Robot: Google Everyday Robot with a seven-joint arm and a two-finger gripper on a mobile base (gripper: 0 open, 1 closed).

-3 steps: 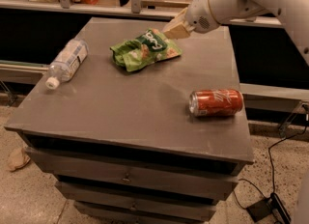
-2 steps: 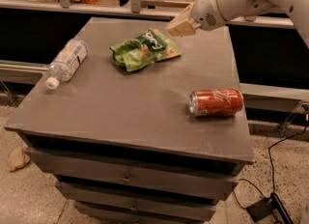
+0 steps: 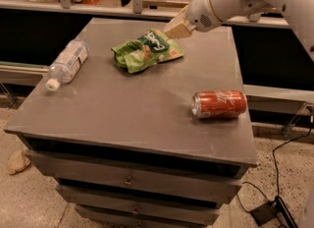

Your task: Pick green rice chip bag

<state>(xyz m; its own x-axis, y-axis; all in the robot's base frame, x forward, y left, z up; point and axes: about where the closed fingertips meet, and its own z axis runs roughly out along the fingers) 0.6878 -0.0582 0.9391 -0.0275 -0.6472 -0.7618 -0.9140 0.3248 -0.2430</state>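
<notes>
The crumpled green foil chip bag (image 3: pixel 147 51) lies at the back of the grey table (image 3: pixel 122 119), and the tan gripper (image 3: pixel 175 29) hangs by its back corner, likely to grab it; open or closed, I cannot tell.

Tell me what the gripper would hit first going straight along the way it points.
The gripper, close by the far right end of the green rice chip bag, points down-left at it. It would likely meet that bag first, though its height above it is unclear.

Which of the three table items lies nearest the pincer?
The green chip bag; the pincer is at its upper right corner, while the bottle and can lie well away.
</notes>
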